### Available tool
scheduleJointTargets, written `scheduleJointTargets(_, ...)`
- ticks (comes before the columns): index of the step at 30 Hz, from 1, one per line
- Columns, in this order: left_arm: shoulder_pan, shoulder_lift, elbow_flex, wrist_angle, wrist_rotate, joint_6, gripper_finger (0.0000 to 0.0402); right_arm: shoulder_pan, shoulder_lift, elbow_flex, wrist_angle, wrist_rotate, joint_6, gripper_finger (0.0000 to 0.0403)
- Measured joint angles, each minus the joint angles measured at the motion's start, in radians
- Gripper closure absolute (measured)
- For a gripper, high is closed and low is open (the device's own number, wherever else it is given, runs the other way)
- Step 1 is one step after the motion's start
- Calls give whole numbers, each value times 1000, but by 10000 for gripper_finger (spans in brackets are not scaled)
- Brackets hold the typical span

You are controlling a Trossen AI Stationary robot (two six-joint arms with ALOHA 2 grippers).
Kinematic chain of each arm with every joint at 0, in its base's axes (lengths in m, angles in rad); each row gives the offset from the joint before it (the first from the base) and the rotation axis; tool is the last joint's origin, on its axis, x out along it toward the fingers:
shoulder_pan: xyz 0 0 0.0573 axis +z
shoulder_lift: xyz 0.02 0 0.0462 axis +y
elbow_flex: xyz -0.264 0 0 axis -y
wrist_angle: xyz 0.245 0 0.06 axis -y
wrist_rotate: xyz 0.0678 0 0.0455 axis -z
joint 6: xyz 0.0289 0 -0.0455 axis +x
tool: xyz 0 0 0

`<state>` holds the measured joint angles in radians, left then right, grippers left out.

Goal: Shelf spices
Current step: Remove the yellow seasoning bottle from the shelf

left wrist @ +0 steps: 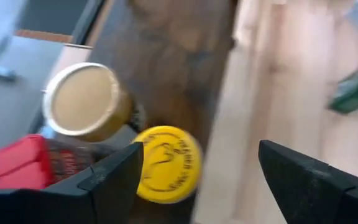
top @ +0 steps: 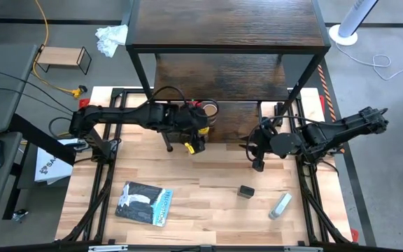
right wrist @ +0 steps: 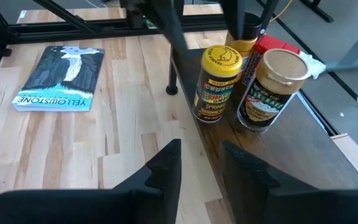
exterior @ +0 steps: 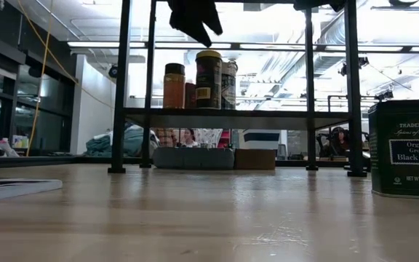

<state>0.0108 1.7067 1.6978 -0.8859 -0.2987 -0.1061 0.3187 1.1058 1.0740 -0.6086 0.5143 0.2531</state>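
Observation:
Four spices stand on the lowest board (right wrist: 291, 149) of the dark wood shelf (top: 229, 28), near its left front corner: a yellow-lidded jar (right wrist: 219, 81), a tan-lidded jar (right wrist: 272, 87), a red one (right wrist: 272, 45) and a brown jar (exterior: 174, 86). My left gripper (left wrist: 201, 180) hovers open above them, touching none. The yellow lid (left wrist: 166, 163) shows below, beside one finger. The small black tin (top: 246, 191) stands on the table at the near right. My right gripper (right wrist: 202, 168) waits over the table by the shelf's front, a narrow gap between its fingers, holding nothing.
A blue-grey book (top: 144, 203) lies flat at the table's near left. A grey-white tube (top: 280, 205) lies right of the black tin. The shelf's thin black legs (exterior: 119, 87) stand on the table. A small light-wood rack (top: 63, 59) sits off the table, far left.

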Motion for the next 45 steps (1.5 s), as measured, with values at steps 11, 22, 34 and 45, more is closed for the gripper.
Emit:
scheduleJointTargets(11,-88,1,0,-41,-195,-122,77,0,0,0,0,5,0,296)
scheduleJointTargets(22,-253,3,-120,36,-541,-760,77,0,0,0,0,37,0,297)
scheduleJointTargets(34,-292,3,-413,395,-668,-991,77,0,0,0,0,36,0,297)
scheduleJointTargets(45,-247,3,-511,617,-707,-872,77,0,0,0,0,30,0,297)
